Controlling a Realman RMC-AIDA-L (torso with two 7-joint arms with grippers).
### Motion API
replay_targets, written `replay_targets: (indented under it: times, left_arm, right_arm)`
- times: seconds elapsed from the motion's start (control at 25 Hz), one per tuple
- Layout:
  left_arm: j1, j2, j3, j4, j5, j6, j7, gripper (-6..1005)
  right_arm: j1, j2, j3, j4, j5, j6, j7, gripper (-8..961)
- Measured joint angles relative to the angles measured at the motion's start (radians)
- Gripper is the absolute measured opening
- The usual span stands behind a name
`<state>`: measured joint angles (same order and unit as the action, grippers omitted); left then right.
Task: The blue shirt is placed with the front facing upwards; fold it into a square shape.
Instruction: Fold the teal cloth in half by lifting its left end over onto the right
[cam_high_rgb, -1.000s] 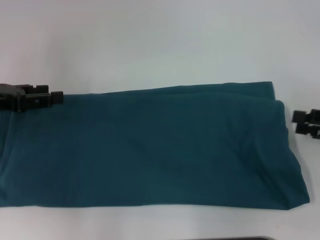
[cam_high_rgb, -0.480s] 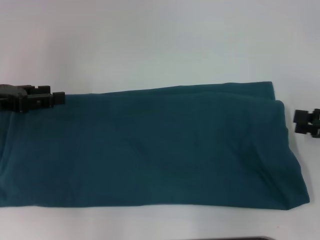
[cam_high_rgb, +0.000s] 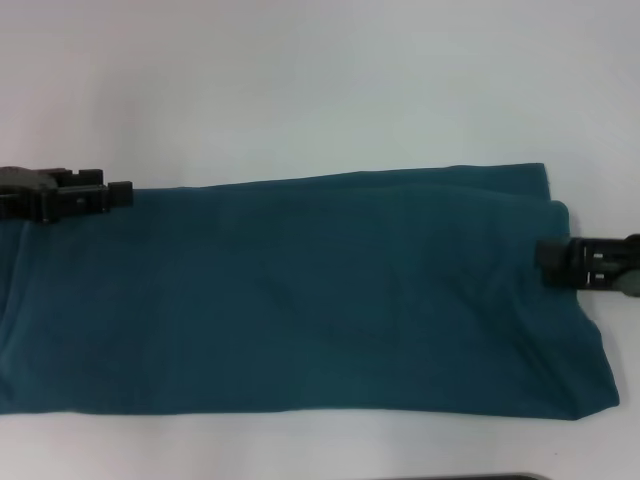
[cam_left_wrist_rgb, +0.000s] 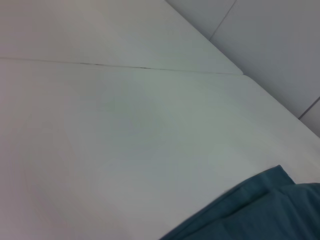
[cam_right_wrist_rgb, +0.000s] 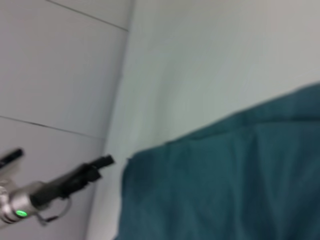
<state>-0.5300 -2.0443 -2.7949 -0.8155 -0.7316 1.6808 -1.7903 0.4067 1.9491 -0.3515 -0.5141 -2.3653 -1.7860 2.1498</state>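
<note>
The blue shirt (cam_high_rgb: 300, 295) lies flat on the white table (cam_high_rgb: 320, 80) as a long folded band running from the robot's left to its right, plain teal side up, its near long edge close to the table's front edge and its layered end at the right. The head view alone shows both grippers together with the whole band; the left wrist view gives only a layered corner of the cloth (cam_left_wrist_rgb: 255, 210) against bare tabletop with a seam line, and none of that arm's own fingers. The right wrist view looks along the cloth (cam_right_wrist_rgb: 225, 185) and picks up the left gripper (cam_right_wrist_rgb: 102, 162) far off past the shirt's other end, a green light glowing on its arm. Compared with half a second earlier, the right gripper (cam_high_rgb: 548, 264) has moved inward from just off the shirt's right end and now sits over the cloth at that end, about midway along its short edge; the shirt and the left gripper (cam_high_rgb: 118, 194) are unchanged. The left gripper's tips rest at the far long edge near the left end. Whether either gripper's fingers are spread or pinching cloth cannot be told.
</note>
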Motion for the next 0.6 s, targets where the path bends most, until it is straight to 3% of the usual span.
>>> replay_targets:
  times: [0.32,0.6]
  left_arm:
    - [-0.002,0.003,0.0,0.007,0.0,-0.007,0.0,658]
    - [-0.002,0.002,0.001,0.007,0.0,-0.007,0.0,658]
  right_arm:
    - [-0.025,-0.026,-0.001,-0.015,-0.038,0.08,0.054,725]
    - [-0.026,-0.032,0.008,-0.016,-0.029,0.086,0.051,725]
